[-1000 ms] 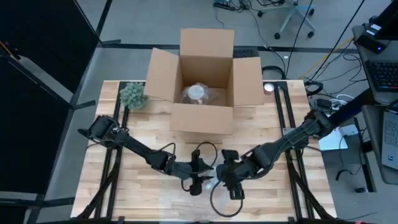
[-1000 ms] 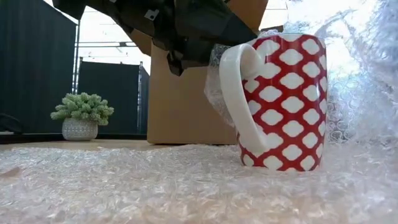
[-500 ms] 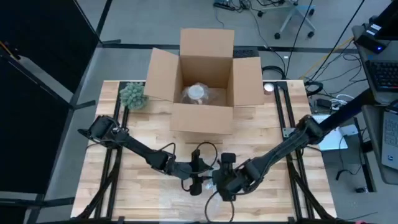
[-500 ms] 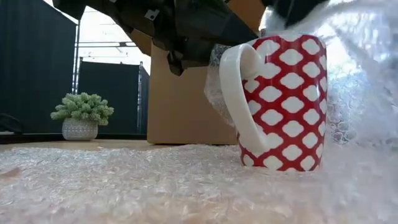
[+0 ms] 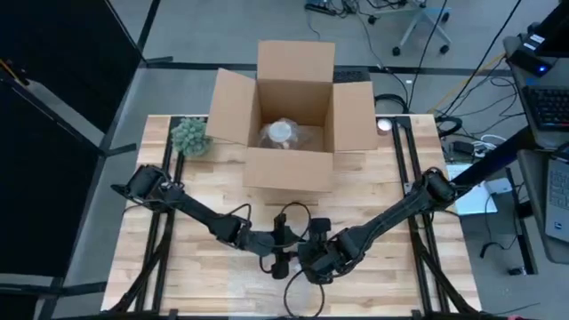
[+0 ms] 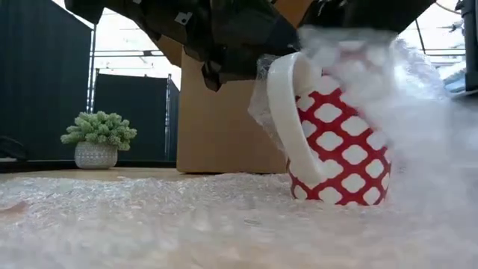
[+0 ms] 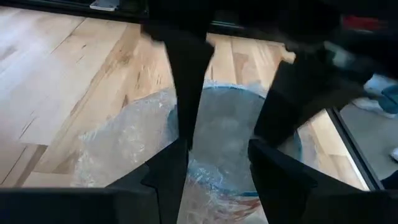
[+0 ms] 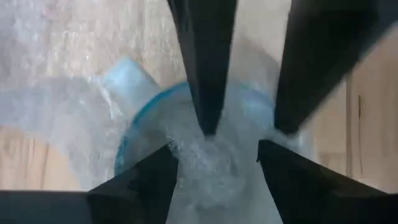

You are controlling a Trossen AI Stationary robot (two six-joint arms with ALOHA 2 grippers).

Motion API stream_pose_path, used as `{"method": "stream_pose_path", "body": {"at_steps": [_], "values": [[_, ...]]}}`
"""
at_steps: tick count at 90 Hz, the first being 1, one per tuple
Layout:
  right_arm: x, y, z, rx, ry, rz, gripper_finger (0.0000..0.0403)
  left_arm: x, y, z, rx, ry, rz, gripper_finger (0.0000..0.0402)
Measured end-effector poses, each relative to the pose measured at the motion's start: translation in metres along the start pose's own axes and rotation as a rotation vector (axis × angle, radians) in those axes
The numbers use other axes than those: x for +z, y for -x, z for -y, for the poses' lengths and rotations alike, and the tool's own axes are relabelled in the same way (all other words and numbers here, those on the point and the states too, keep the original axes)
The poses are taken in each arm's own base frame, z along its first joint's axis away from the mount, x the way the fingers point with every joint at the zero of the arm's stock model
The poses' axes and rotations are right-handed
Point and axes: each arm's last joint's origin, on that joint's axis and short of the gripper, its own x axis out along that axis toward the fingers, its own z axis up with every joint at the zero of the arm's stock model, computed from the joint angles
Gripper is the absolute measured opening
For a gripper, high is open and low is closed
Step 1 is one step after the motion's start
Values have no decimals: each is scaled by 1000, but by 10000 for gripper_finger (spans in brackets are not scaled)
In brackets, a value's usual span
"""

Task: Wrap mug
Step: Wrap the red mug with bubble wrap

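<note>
open cardboard box (image 5: pixel 291 124), potted plant (image 5: pixel 189 136)

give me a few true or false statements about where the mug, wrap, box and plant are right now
1. The red mug with white pattern stands upright on the clear bubble wrap sheet. True.
2. Bubble wrap is draped over the mug's top. True.
3. The brown cardboard box is closed. False: its flaps are open, and a wrapped item lies inside.
4. The small green potted plant sits at the table's right edge. False: it sits near the far left corner, beside the box.
5. Both hands, left hand and right hand, work close together at the mug. True.
</note>
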Motion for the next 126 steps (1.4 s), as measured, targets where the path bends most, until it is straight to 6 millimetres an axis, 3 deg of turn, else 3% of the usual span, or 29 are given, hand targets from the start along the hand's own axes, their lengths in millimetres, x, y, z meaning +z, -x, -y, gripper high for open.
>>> {"method": "stream_pose_path", "body": {"at_steps": [12, 23, 32, 50, 62, 74, 89, 103, 112, 126], "values": [[2, 31, 9, 33, -34, 74, 212, 0, 0, 0, 0, 0, 1, 161], [4, 36, 10, 39, -50, 102, 211, 0, 0, 0, 0, 0, 2, 161], [6, 22, 6, 32, -61, 90, 205, 0, 0, 0, 0, 0, 2, 161], [3, -24, -8, -19, -25, -6, 194, 1, 0, 0, -3, 2, 5, 161], [2, -29, -9, -13, -14, -29, 191, 1, 0, 0, -2, 1, 4, 161], [0, -6, 0, 11, -11, -28, 191, 0, 0, 0, -1, 1, 3, 161], [6, 51, 17, 46, -50, 46, 191, 0, 0, 0, 3, 0, 2, 161], [-2, 77, 16, 77, -128, 80, 191, 0, 0, 0, 3, 0, 2, 161], [-9, 75, -2, 101, -105, 86, 191, 0, 0, 0, 3, 0, 3, 161], [-22, 44, -33, 44, -10, 107, 191, 0, 0, 0, 2, 1, 5, 161]]}}
